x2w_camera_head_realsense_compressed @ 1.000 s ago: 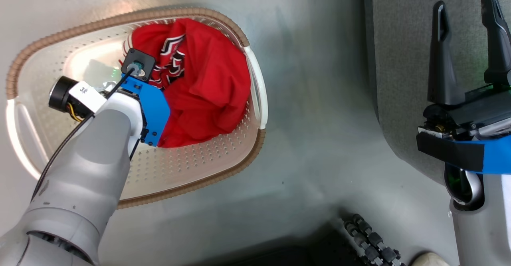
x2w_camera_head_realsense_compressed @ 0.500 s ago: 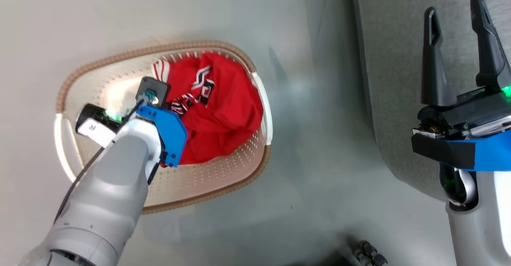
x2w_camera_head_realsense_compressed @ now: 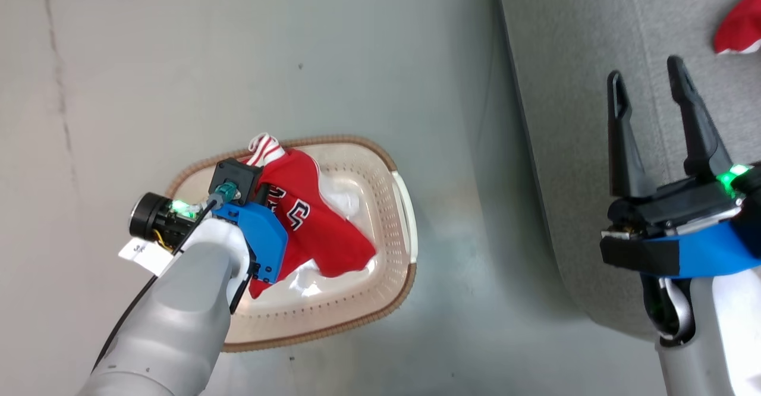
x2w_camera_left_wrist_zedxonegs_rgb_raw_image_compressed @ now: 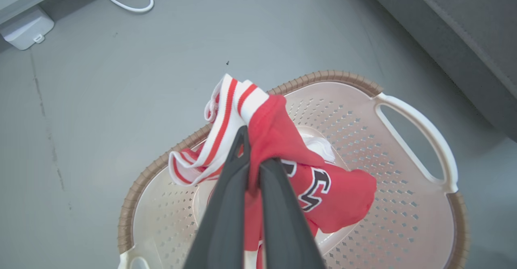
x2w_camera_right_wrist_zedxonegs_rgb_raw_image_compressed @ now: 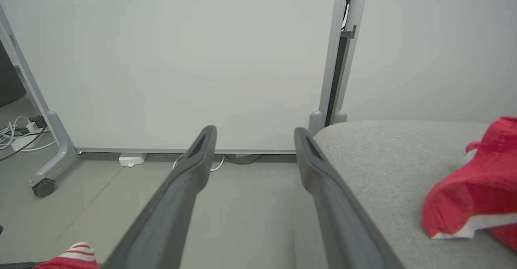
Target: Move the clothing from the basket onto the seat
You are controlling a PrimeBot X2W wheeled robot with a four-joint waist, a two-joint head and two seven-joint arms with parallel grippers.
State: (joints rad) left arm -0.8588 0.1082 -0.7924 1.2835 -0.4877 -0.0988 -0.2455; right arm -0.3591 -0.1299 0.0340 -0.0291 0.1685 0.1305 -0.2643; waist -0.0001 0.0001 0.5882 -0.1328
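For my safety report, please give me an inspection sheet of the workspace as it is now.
Surface: smooth grey floor.
Job's things: lettered red jersey hangs from the left gripper over the cream basket; second red garment lies on the grey sofa seat.
Clutter: white box on the floor.
Grippers: left shut on the jersey; right gripper open, empty, over the seat's edge.
Cables: white cable looped on the floor.
Surroundings: white partition panel on casters.

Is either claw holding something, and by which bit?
The left gripper pinches the red jersey by a fold beside its striped trim; the right gripper is open, empty.
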